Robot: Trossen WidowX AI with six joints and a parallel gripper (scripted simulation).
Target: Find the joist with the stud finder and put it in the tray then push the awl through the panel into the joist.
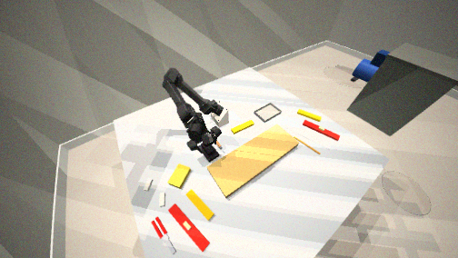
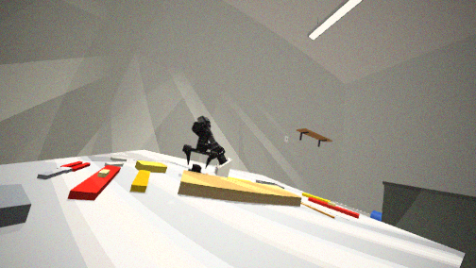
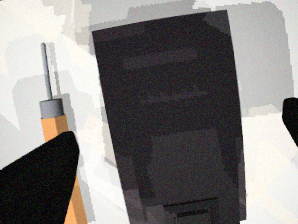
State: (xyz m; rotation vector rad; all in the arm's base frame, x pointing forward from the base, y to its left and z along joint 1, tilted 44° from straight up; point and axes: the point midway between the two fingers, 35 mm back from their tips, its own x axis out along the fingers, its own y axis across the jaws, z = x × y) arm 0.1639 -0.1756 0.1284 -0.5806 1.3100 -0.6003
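My gripper (image 1: 204,139) (image 2: 198,163) (image 3: 181,125) is open and empty, pointing down over the stud finder. The stud finder (image 1: 210,153) (image 2: 195,168) (image 3: 172,112), a dark block, lies on the table between the spread fingertips, with a gap on both sides in the wrist view. The awl (image 1: 219,144) (image 3: 54,128), with orange handle and thin metal shaft, lies beside it; the left finger overlaps its handle in the wrist view. The wooden floor panel (image 1: 254,159) (image 2: 236,189) lies just beyond them. The grey-rimmed tray (image 1: 273,116) stands behind the panel, with nothing visible in it.
A yellow block (image 1: 243,126) lies between arm and tray. Another yellow block (image 1: 179,176) (image 2: 151,166), a yellow bar (image 1: 200,204), a red level (image 1: 195,235) (image 2: 92,185) and red-handled pliers (image 1: 157,230) lie on the near left. A second red level (image 1: 313,126) and a thin orange stick (image 1: 307,145) lie right of the panel.
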